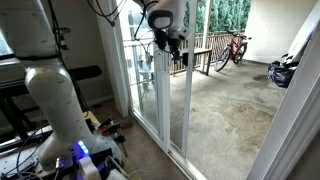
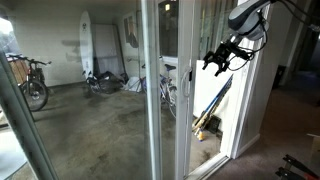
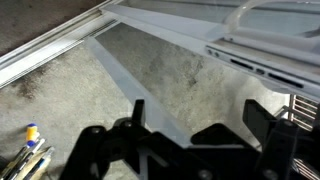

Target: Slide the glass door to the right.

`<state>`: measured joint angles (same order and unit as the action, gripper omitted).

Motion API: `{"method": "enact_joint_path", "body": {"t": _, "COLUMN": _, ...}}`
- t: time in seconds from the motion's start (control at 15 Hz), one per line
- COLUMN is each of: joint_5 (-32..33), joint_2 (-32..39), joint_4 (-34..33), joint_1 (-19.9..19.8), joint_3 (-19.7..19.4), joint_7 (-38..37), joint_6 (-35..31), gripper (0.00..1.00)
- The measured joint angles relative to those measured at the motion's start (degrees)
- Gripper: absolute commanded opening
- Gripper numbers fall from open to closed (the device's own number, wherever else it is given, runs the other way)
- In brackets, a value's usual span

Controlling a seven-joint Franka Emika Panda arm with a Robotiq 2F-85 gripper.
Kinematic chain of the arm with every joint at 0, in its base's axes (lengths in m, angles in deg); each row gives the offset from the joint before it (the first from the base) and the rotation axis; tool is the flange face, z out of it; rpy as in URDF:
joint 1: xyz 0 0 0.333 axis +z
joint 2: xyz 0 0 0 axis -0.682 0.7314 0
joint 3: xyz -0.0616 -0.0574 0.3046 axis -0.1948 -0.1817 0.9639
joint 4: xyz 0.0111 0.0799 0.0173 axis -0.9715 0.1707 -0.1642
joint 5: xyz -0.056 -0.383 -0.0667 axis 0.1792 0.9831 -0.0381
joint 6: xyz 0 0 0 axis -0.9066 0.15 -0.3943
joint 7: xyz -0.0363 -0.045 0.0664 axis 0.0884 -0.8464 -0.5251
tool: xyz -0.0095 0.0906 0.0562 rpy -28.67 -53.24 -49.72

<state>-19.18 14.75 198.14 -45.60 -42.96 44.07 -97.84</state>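
The glass door (image 1: 150,95) is a tall clear panel in a narrow white frame, standing in front of the arm in both exterior views (image 2: 186,115). My gripper (image 1: 172,45) is high up by the frame's vertical edge; whether it touches is unclear. It also shows in an exterior view (image 2: 216,58), just beside that white frame. In the wrist view my gripper (image 3: 197,125) is open and empty, its two black fingers apart. A pale strip of the door's edge (image 3: 125,75) runs down between them. A white rail with a round loop handle (image 3: 255,15) sits at the upper right.
A concrete patio (image 1: 225,100) lies beyond the glass, with a bicycle (image 1: 233,47) by a railing and a dark bundle (image 1: 282,72). A surfboard (image 2: 87,45) leans on the far wall. Tools (image 2: 205,125) lean against the white wall by the track. The robot base (image 1: 60,110) is indoors.
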Motion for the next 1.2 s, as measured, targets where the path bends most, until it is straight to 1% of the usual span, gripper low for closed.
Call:
{"method": "enact_joint_path", "body": {"t": 0.07, "joint_5": 0.18, "joint_2": 0.57, "joint_4": 0.14, "joint_1": -0.9, "joint_3": -0.75, "joint_7": 1.63, "joint_6": 0.52, "gripper": 1.0}}
{"method": "enact_joint_path", "body": {"t": 0.2, "joint_5": 0.15, "joint_2": 1.51, "joint_4": 0.27, "joint_1": -1.34, "joint_3": -0.97, "joint_7": 3.97, "joint_6": 0.6, "gripper": 1.0}}
{"method": "enact_joint_path", "body": {"t": 0.47, "joint_5": 0.18, "joint_2": -0.39, "joint_4": 2.02, "joint_1": 0.75, "joint_3": 1.89, "joint_7": 7.34, "joint_6": 0.71, "gripper": 1.0}}
{"method": "enact_joint_path", "body": {"t": 0.67, "joint_5": 0.0, "joint_2": -3.71, "joint_4": 4.23, "joint_1": 3.09, "joint_3": 3.96, "joint_7": 9.22, "joint_6": 1.3, "gripper": 1.0}}
{"method": "enact_joint_path", "body": {"t": 0.8, "joint_5": -2.22, "joint_2": -7.0, "joint_4": 5.81, "joint_1": 4.41, "joint_3": 4.28, "joint_7": 12.81, "joint_6": 3.26, "gripper": 1.0}}
{"method": "enact_joint_path", "body": {"t": 1.0, "joint_5": -5.08, "joint_2": -12.89, "joint_4": 8.49, "joint_1": 5.13, "joint_3": 3.97, "joint_7": 16.43, "joint_6": 3.46, "gripper": 1.0}}
{"method": "enact_joint_path", "body": {"t": 1.2, "joint_5": -5.09, "joint_2": -15.7, "joint_4": 10.32, "joint_1": 5.26, "joint_3": 4.18, "joint_7": 16.5, "joint_6": 1.79, "gripper": 1.0}}
